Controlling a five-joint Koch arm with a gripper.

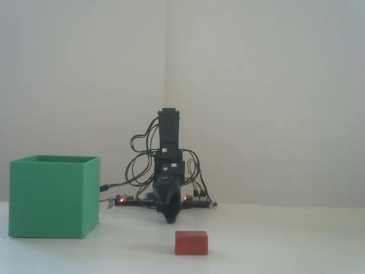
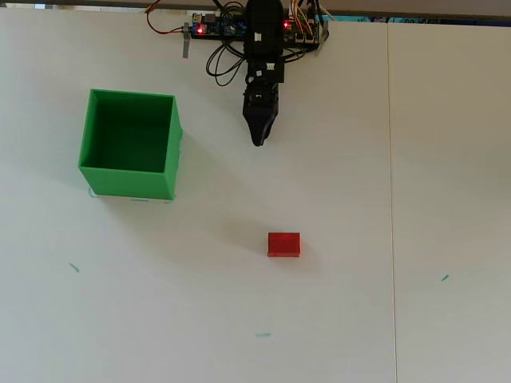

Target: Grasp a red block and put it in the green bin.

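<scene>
The red block point(image 2: 283, 244) lies on the white table, seen low and centre in the fixed view point(image 1: 191, 242). The green bin point(image 2: 128, 142) stands open-topped at the left point(image 1: 52, 196), and its inside looks empty from above. My gripper point(image 2: 259, 140) points down at the table near the arm's base point(image 1: 170, 219), well behind the block and to the right of the bin. Its black jaws come together to one tip in both views. Nothing is held.
The arm's base with circuit boards and looped wires point(image 2: 231, 28) sits at the table's far edge. A seam in the table surface point(image 2: 391, 199) runs front to back on the right. Small teal marks point(image 2: 263, 335) dot the surface.
</scene>
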